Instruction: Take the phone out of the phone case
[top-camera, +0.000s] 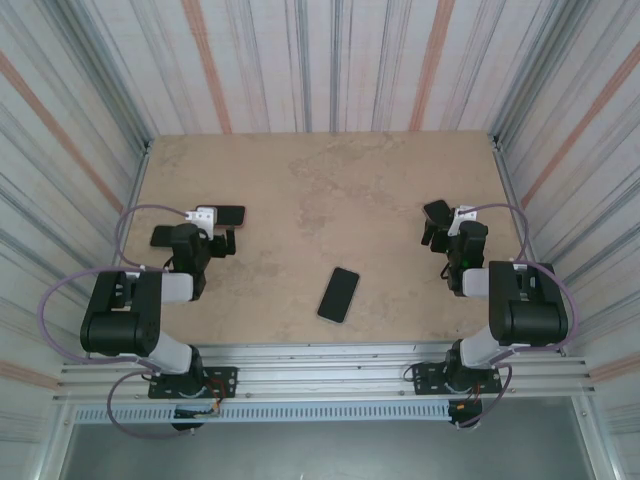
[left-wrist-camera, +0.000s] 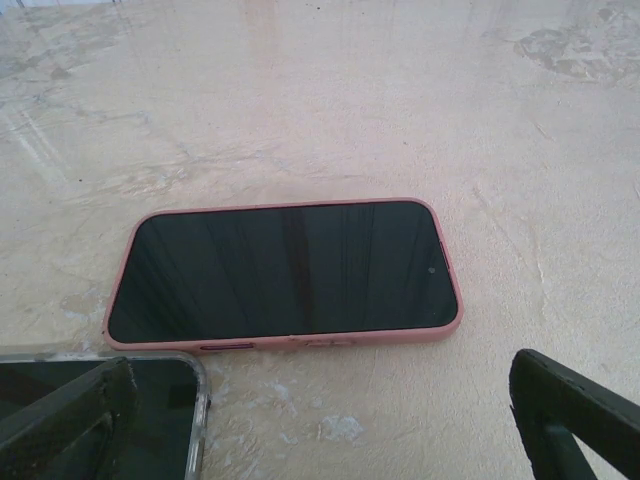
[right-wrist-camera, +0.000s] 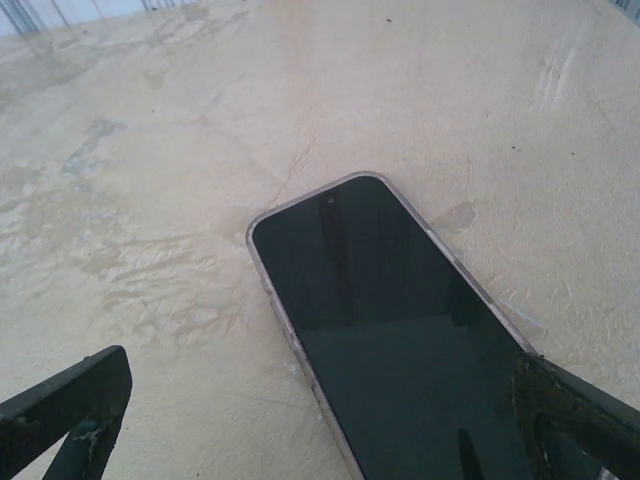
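Observation:
A phone in a pink case (left-wrist-camera: 285, 270) lies flat, screen up, ahead of my open left gripper (left-wrist-camera: 320, 400); from above it (top-camera: 230, 214) sits just beyond the left gripper (top-camera: 222, 242). A second phone in a clear case (left-wrist-camera: 150, 400) lies partly under the left finger (left-wrist-camera: 70, 410). Another clear-cased phone (right-wrist-camera: 400, 330) lies screen up between the fingers of my open right gripper (right-wrist-camera: 320, 375), its near end under the right finger (right-wrist-camera: 570, 410); in the top view it (top-camera: 436, 210) shows at the right gripper (top-camera: 442, 236). Neither gripper holds anything.
A dark phone (top-camera: 339, 294) lies loose at the table's (top-camera: 320, 180) near middle, between the two arms. Striped walls close the table in at the back and both sides.

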